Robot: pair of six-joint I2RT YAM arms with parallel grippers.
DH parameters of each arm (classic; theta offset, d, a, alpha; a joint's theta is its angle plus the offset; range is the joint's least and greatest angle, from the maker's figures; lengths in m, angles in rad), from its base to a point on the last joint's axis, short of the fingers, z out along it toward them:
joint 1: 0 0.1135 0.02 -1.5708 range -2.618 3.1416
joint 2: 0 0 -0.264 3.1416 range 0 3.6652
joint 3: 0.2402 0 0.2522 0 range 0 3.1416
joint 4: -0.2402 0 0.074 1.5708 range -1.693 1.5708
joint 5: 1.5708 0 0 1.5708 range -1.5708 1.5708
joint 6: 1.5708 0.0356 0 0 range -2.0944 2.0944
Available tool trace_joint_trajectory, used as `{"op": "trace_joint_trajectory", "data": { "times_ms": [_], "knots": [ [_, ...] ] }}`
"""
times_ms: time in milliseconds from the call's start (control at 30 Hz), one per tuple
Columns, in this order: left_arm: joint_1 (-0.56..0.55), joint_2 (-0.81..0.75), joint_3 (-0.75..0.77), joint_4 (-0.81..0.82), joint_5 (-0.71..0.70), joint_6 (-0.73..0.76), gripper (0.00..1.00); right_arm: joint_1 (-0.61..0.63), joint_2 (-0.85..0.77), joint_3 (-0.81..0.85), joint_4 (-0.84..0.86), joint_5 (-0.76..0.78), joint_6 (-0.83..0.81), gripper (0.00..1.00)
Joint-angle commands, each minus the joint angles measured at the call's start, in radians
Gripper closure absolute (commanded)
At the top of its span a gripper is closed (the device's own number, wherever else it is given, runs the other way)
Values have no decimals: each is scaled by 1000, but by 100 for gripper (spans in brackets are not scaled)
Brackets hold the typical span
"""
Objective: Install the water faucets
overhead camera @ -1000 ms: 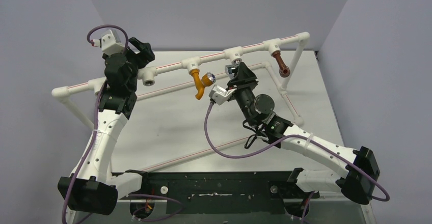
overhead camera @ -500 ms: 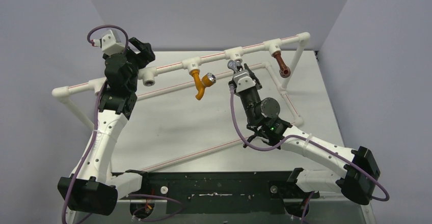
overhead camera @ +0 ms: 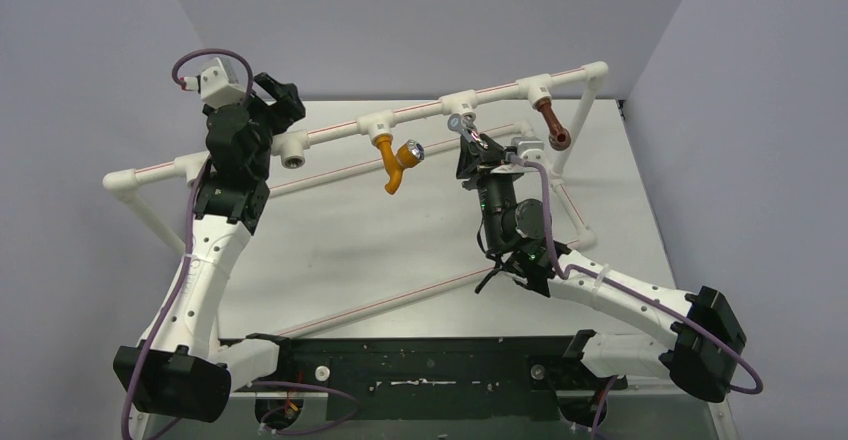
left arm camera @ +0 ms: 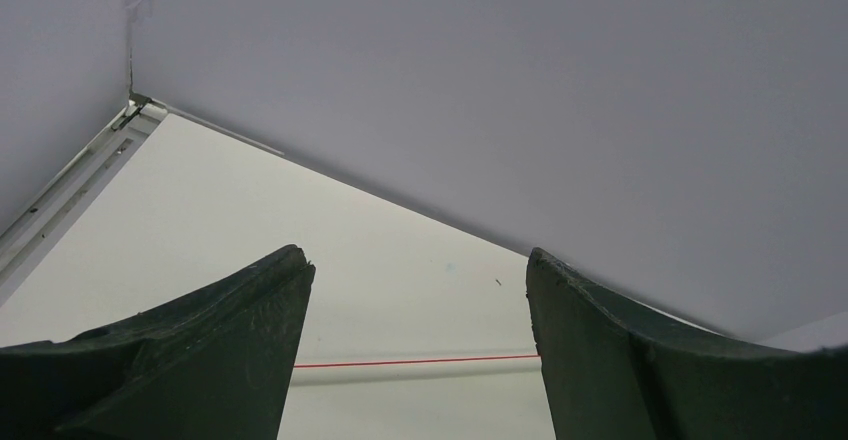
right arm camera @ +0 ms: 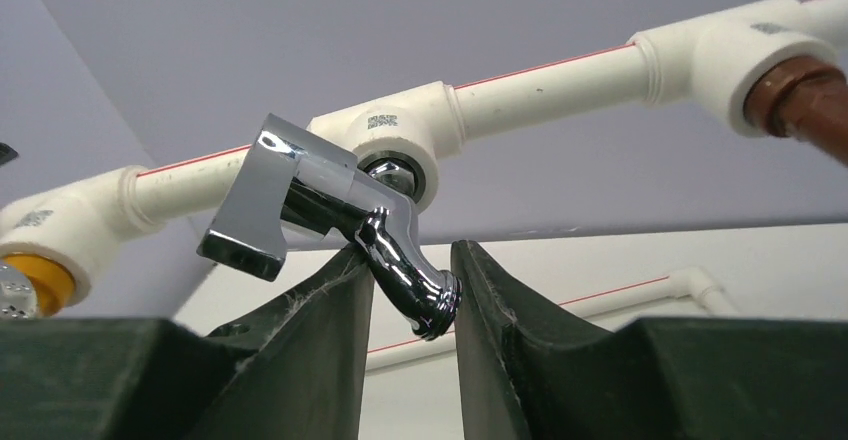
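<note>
Rolled over since a second ago, the right wrist now carries its white camera block on the side toward the brown faucet (overhead camera: 551, 126), where before it sat toward the orange faucet (overhead camera: 393, 166); the left arm has not shifted.

The right gripper (overhead camera: 468, 144) reaches up to the white pipe (overhead camera: 420, 112). Its two dark, wedge-shaped fingers (right arm camera: 300, 360) are closed on the bent spout of the silver faucet (right arm camera: 330, 200). That faucet is mirror-bright chrome, with a flat, squared lever handle sticking out to the left in the wrist view and a round spout curving down between the fingers. Its base sits in the downward socket of a white plastic tee (right arm camera: 392, 132) (how far in, I cannot tell). The pipe is smooth and matte with a thin red line along it.

In the right wrist view the brown faucet (right arm camera: 800, 100) shows as a dull rusty collar in the next tee to the right. The orange faucet (right arm camera: 35, 282) is a glossy yellow-orange stub in the tee to the left. From above, the orange one hangs with a bent spout and a shiny round knob, and the brown one slants down from its tee.

The left gripper (overhead camera: 280, 93) is held high by the left end of the pipe, near a white open-ended socket (overhead camera: 292, 150). Its fingers (left arm camera: 200, 350) stand well apart with nothing between them, only the pale table (left arm camera: 400, 290) and grey wall beyond.
</note>
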Motion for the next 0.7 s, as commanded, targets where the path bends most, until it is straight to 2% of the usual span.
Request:
{"op": "trace_joint_trajectory", "data": {
  "times_ms": [0, 133, 233, 300, 500, 667],
  "knots": [
    [2, 53, -85, -259, 6, 8, 24, -32, -47, 43, 208, 181, 241, 100],
    [3, 50, -84, -261, 7, 9, 24, -32, -66, 52, 138, 129, 180, 100],
    [2, 50, -84, -262, 8, 9, 24, -32, -108, 39, 77, 62, 108, 88],
    [3, 51, -83, -259, 9, 9, 24, -32, -140, 37, 11, 2, 67, 78],
    [3, 47, -84, -259, 11, 9, 24, -32, -250, 66, -254, -149, -162, 37],
    [3, 52, -84, -258, 17, 6, 24, -32, -321, 116, -445, -274, -297, 19]
  ]
}}
